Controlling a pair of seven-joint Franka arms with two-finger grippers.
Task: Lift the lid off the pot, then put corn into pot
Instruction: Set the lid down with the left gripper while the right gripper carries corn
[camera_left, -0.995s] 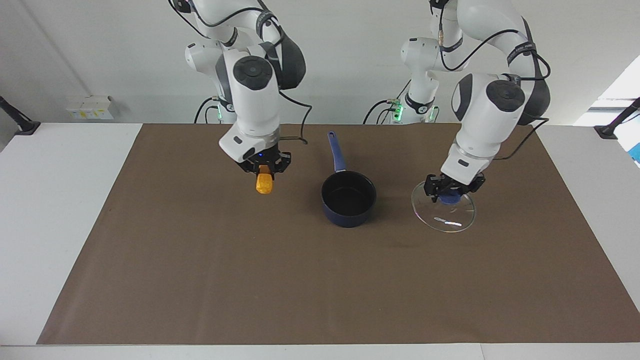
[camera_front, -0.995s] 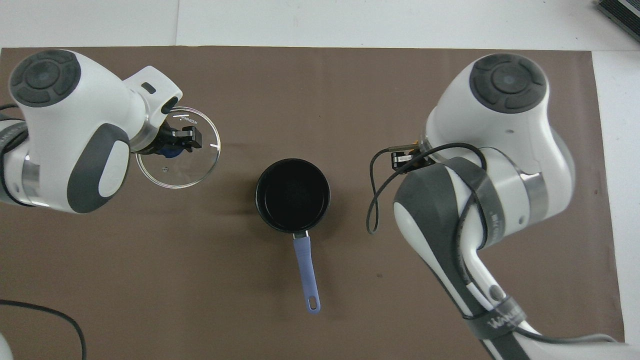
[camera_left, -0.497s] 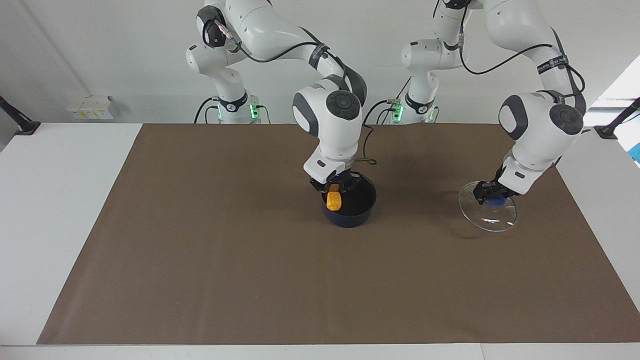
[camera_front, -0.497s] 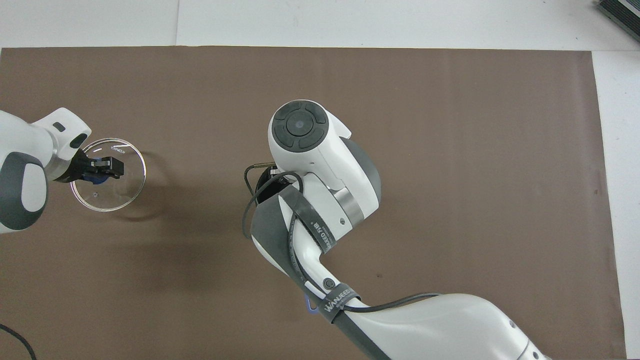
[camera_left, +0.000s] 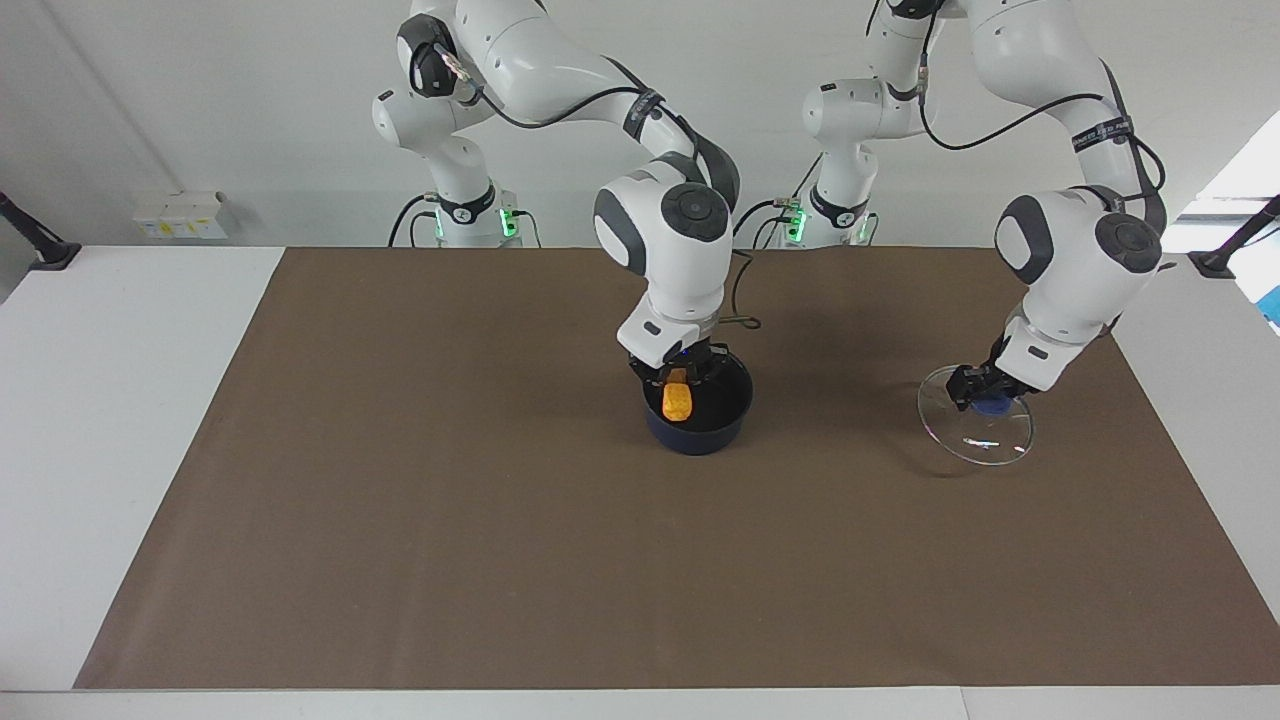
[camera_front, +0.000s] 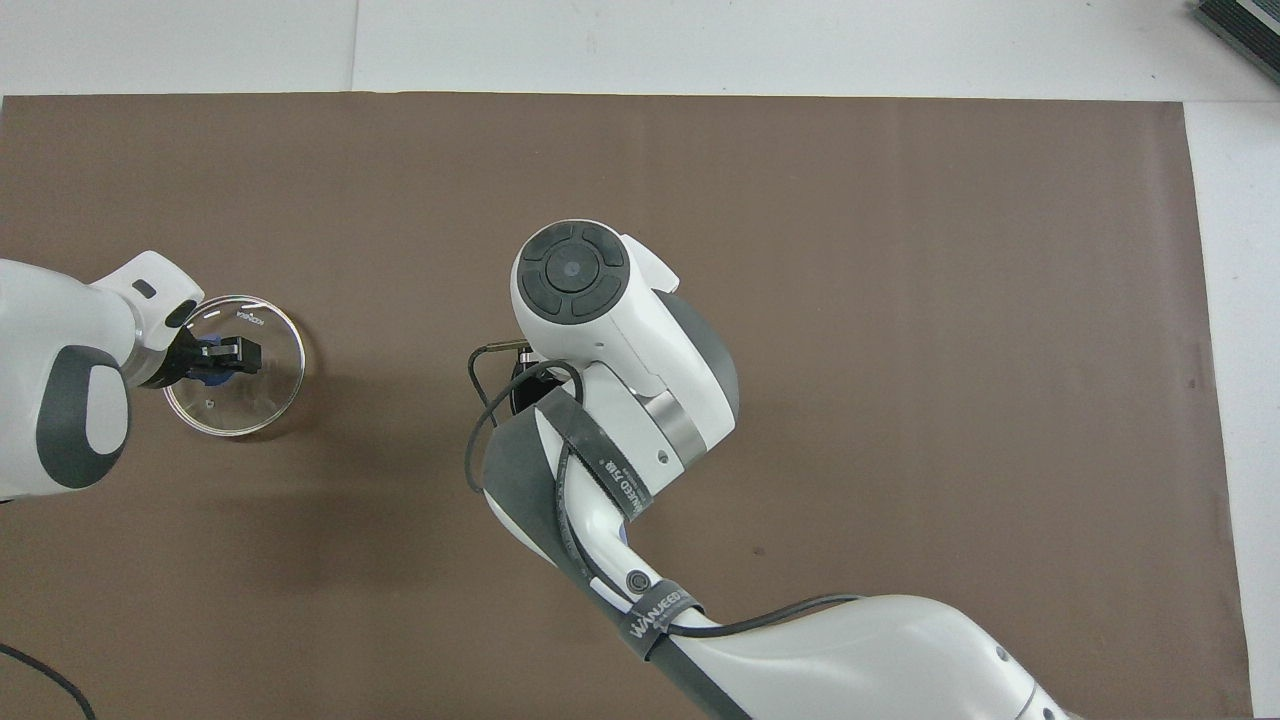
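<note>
The dark blue pot stands open in the middle of the brown mat. My right gripper is shut on the orange-yellow corn and holds it upright in the pot's mouth, its lower end below the rim. My left gripper is opening at the blue knob of the glass lid, which is tilted, low over the mat toward the left arm's end; I cannot tell whether its rim touches. In the overhead view the lid and left gripper show; the right arm hides the pot and the corn.
The brown mat covers most of the white table. Small white boxes sit at the wall near the right arm's end. A black cable loop hangs off the right wrist.
The right gripper carried the corn from the right arm's end to the pot and lowered it into the mouth. The left gripper carried the lid farther from the pot toward the left arm's end.
</note>
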